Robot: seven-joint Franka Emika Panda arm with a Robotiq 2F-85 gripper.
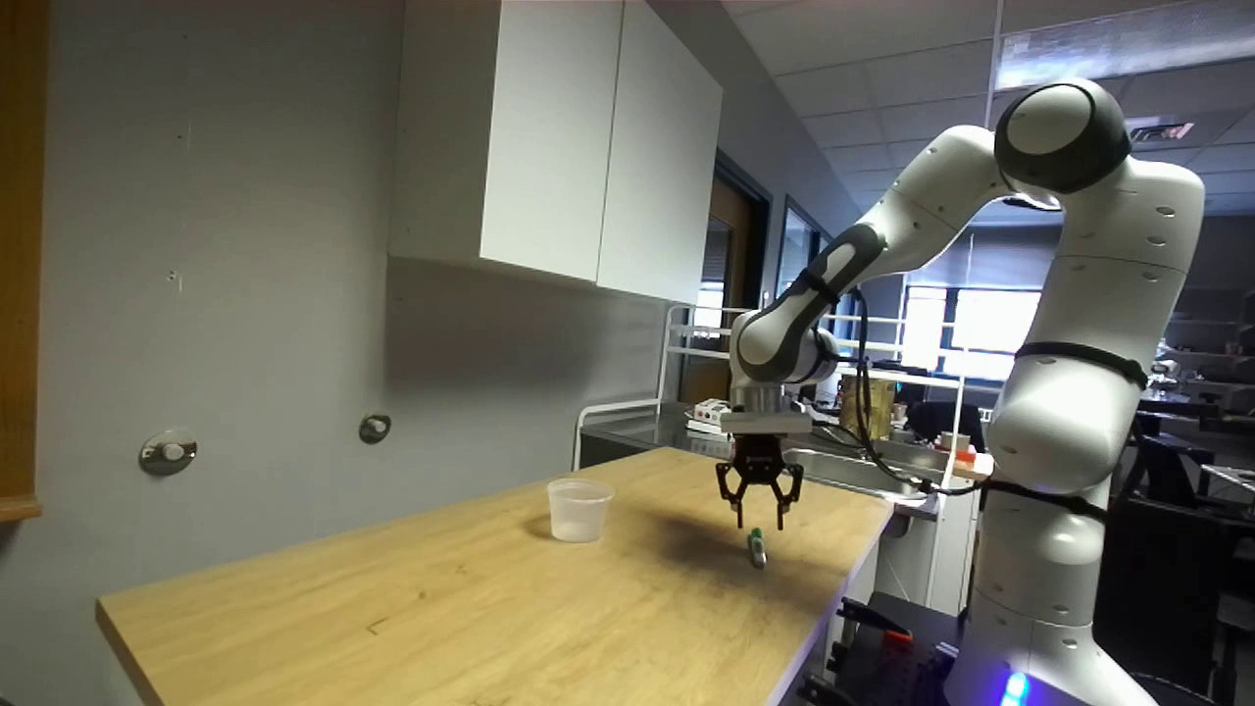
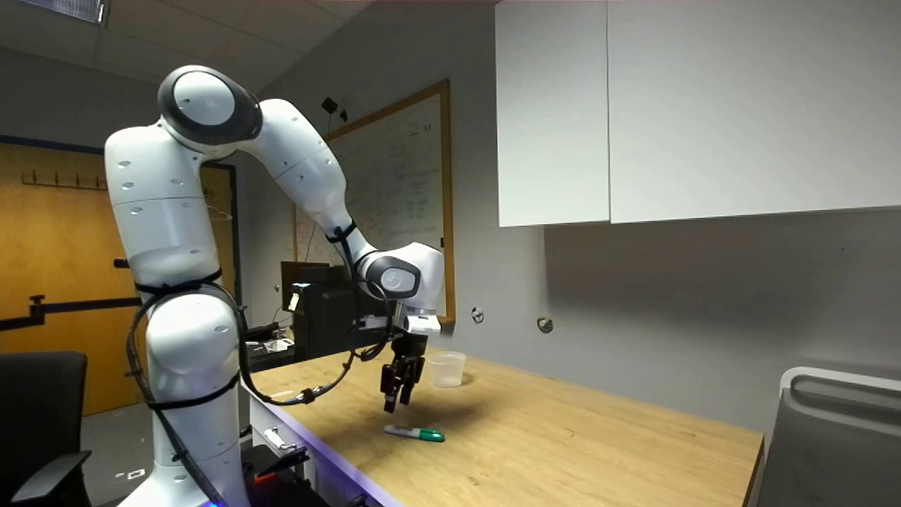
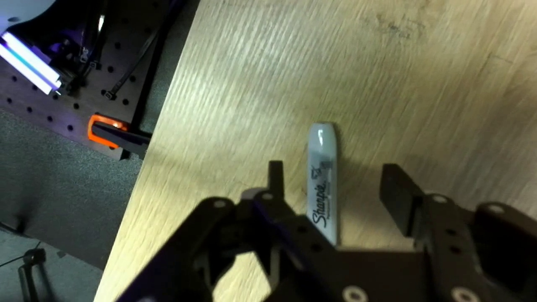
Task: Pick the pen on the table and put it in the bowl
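The pen is a grey marker with a green cap, lying on the light wood table (image 1: 471, 608). It shows in both exterior views, the pen (image 1: 756, 551) (image 2: 414, 433), and in the wrist view the pen (image 3: 322, 180) has its lower end hidden behind the gripper. My gripper (image 1: 761, 526) (image 2: 397, 405) (image 3: 334, 165) is open and empty, held above the table over the pen. In the wrist view the pen lies between the two fingers, nearer the left one. The bowl, a translucent whitish cup (image 1: 578, 512) (image 2: 446, 370), stands upright on the table near the wall, apart from the gripper.
A white wall cabinet (image 1: 549, 147) hangs above the table by the wall. A sink (image 1: 848, 473) lies beyond one table end. The robot base stands beside the table's long edge, with an orange-and-black clamp (image 3: 109, 131) near that edge.
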